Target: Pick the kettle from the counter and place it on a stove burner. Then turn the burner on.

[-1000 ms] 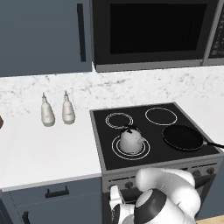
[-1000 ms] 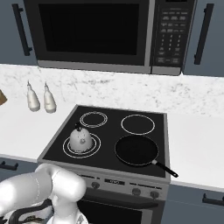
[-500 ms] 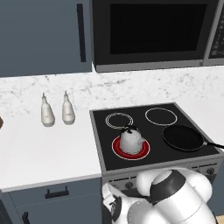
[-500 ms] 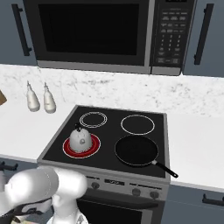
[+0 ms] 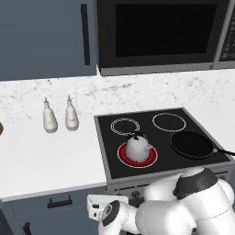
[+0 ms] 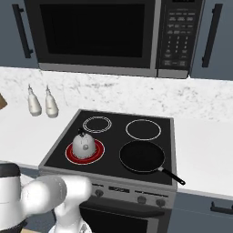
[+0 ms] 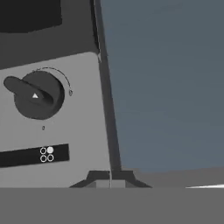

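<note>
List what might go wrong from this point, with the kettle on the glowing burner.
1. The tool sits close to the stove knob; a stray nudge might switch the burner off.
2. The kettle stands near the frying pan; a wide arm swing over the cooktop could knock either.

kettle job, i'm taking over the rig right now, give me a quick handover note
Gripper: shut, holding nothing, low at the stove front beside a dark knob.
Kettle: upright on the front left stove burner, off the counter.
Done: kettle placed; the burner ring under it glows red, so it looks switched on.
Left: probably nothing but backing the arm away from the knob panel.
Also there: frying pan on the front right burner, two white bottles on the counter.
</note>
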